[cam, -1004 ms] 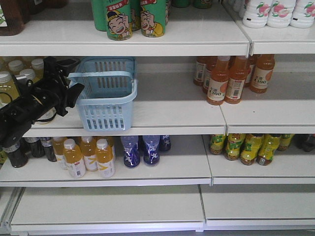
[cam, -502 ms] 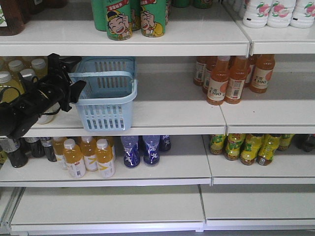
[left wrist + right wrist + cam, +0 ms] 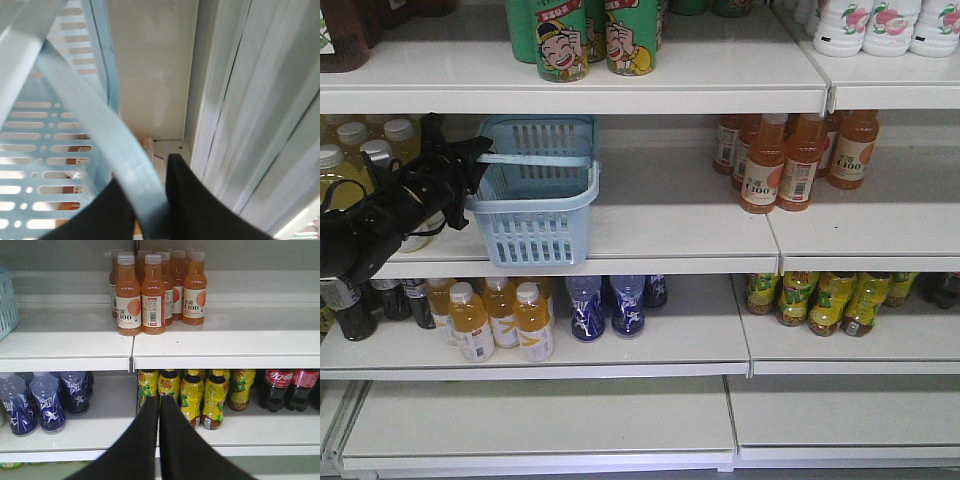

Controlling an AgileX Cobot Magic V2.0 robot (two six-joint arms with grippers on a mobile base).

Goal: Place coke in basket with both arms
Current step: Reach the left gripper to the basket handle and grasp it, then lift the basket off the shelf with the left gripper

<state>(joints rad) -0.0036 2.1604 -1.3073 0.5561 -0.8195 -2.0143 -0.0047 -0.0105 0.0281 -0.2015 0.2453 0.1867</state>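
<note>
The pale blue basket (image 3: 535, 205) stands on the middle shelf at the left. My left gripper (image 3: 472, 160) reaches in from the left and is shut on the basket's swing handle (image 3: 540, 158). In the left wrist view the handle band (image 3: 122, 150) runs between the two black fingers of that gripper (image 3: 147, 187). Two coke bottles (image 3: 277, 387) with red labels stand on the lower shelf at the far right of the right wrist view, their caps hidden by the shelf above. My right gripper (image 3: 159, 400) is shut and empty, hanging in front of the lower shelf, left of the coke.
Orange juice bottles (image 3: 150, 295) stand on the middle shelf right of the basket. Yellow tea bottles (image 3: 200, 395) sit directly behind the right gripper, blue bottles (image 3: 47, 400) to their left. Green cans (image 3: 585, 35) stand on the top shelf. Pale bottles (image 3: 360, 150) crowd behind the left arm.
The left gripper moved right and up to the basket and closed on the handle. The handle still lies across the basket's top.
</note>
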